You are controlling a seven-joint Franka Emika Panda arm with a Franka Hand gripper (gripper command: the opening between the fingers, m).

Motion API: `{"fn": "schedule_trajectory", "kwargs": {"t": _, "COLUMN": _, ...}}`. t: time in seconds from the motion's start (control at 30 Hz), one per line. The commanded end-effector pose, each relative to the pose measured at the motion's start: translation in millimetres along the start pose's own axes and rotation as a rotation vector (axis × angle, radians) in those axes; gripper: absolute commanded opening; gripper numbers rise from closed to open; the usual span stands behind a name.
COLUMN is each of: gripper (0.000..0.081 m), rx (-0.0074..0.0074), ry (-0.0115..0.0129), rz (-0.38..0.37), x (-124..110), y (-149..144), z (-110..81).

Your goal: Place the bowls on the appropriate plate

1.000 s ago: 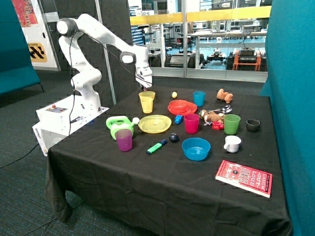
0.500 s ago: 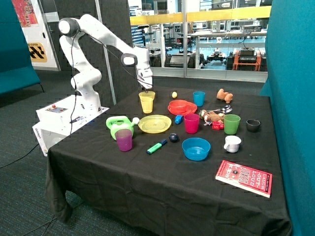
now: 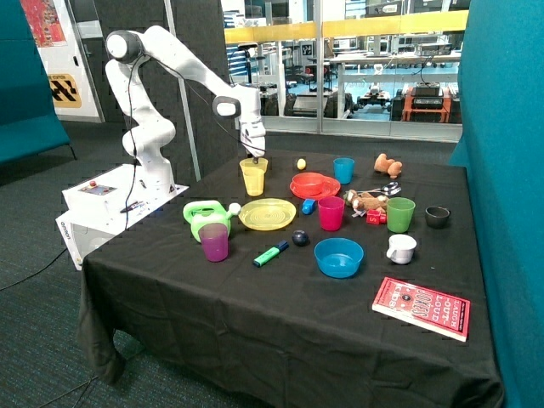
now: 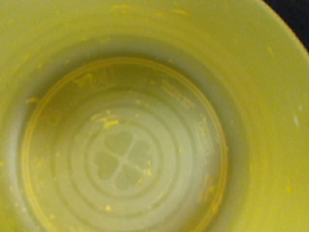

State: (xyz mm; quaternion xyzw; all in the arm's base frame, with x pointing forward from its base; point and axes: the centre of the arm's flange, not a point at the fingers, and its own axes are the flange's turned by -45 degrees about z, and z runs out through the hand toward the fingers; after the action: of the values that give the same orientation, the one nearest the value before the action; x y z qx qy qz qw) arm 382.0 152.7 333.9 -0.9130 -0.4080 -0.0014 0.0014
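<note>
The end effector (image 3: 252,156) dips at a yellow bowl (image 3: 254,164) behind the yellow cup (image 3: 253,180), its grip impossible to tell; red bowl (image 3: 311,181) sits on the red plate (image 3: 297,189), yellow plate (image 3: 267,214) waits bare.

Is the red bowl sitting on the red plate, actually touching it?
Touching. The outside view shows the red bowl resting inside the red plate.

You get even, bright indoor light in the outside view, with daylight behind the glass wall (image 3: 374,68) and only soft shadows on the black surface (image 3: 280,314). Your wrist view is filled by a yellow vessel's inside (image 4: 125,154), close, soft and blurred, dimmer toward its bottom.
</note>
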Motion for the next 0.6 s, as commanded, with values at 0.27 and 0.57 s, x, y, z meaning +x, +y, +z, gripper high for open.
{"fn": "schedule_trajectory", "kwargs": {"t": 0.27, "gripper": 0.0521, "rx": -0.0015, "ry": -0.0037, "rz": 0.033, "x": 11, "y": 3, "z": 18.3}}
{"fn": "schedule_trajectory", "kwargs": {"t": 0.57, "gripper": 0.0526, "rx": -0.0015, "ry": -0.0037, "rz": 0.035, "x": 19, "y": 3, "z": 25.6}}
